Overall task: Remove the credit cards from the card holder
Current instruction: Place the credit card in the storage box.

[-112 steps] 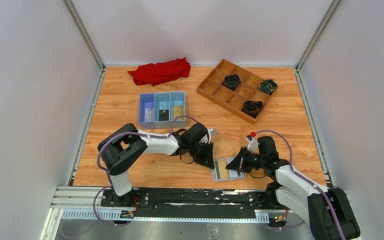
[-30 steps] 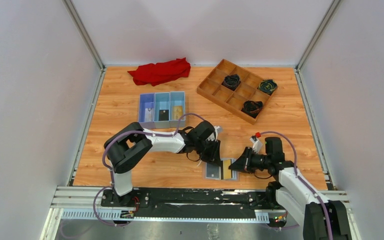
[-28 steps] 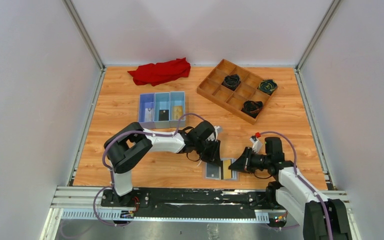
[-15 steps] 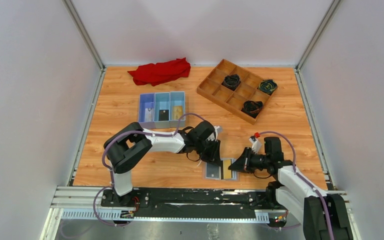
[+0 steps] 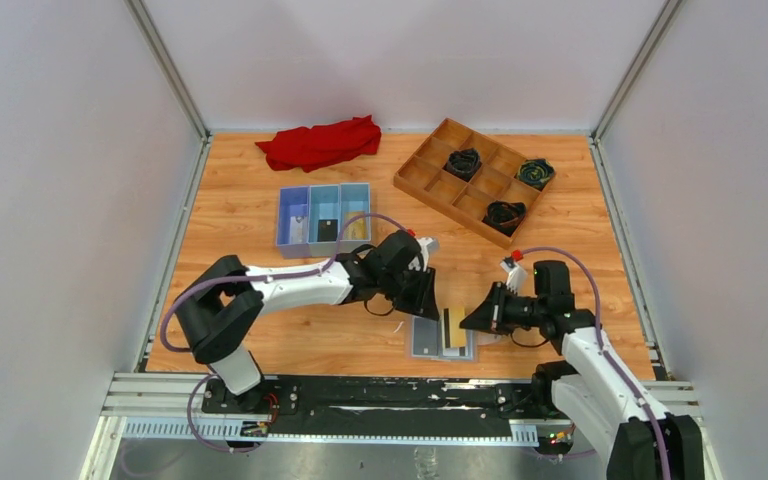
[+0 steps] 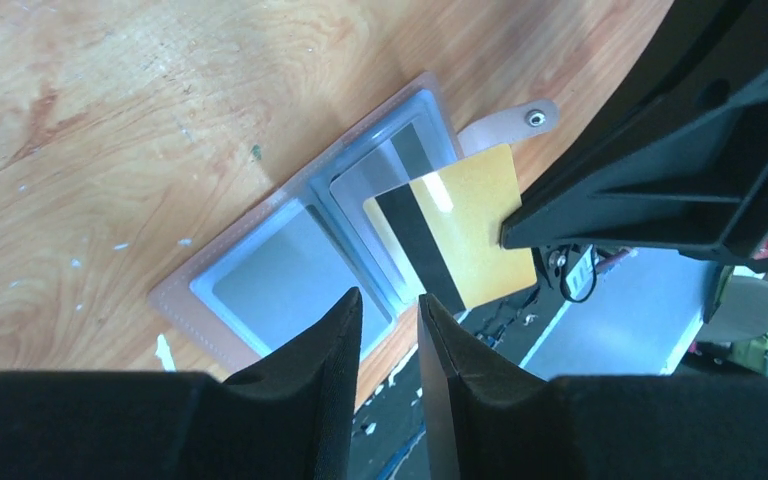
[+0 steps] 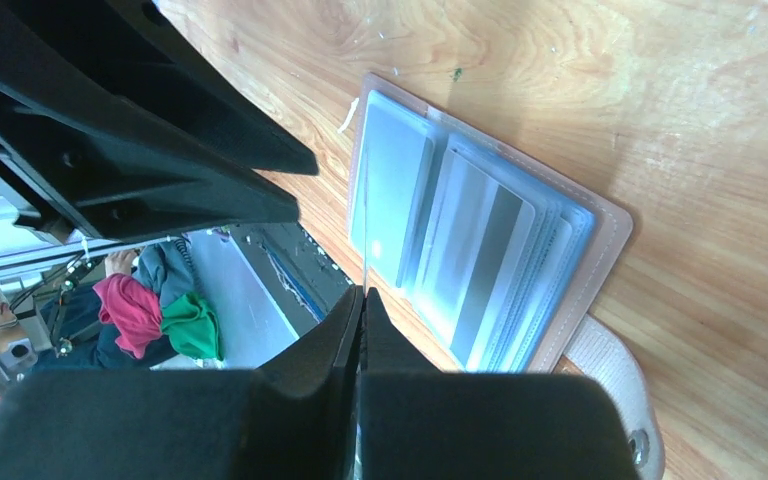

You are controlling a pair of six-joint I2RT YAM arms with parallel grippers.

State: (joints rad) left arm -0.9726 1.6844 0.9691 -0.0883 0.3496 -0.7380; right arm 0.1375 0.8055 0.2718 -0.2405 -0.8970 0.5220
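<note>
The top view looks down from high behind the arm bases [image 5: 400,395], taking in the whole desk [image 5: 250,200]. Both wrist views look close down past their jaws onto the card holder [image 6: 270,285], lower centre overhead.

Arms [image 5: 295,285] white w/ blk joints [image 5: 222,325], purple cables [image 5: 550,250], blk pincers [image 6: 390,310].
</note>
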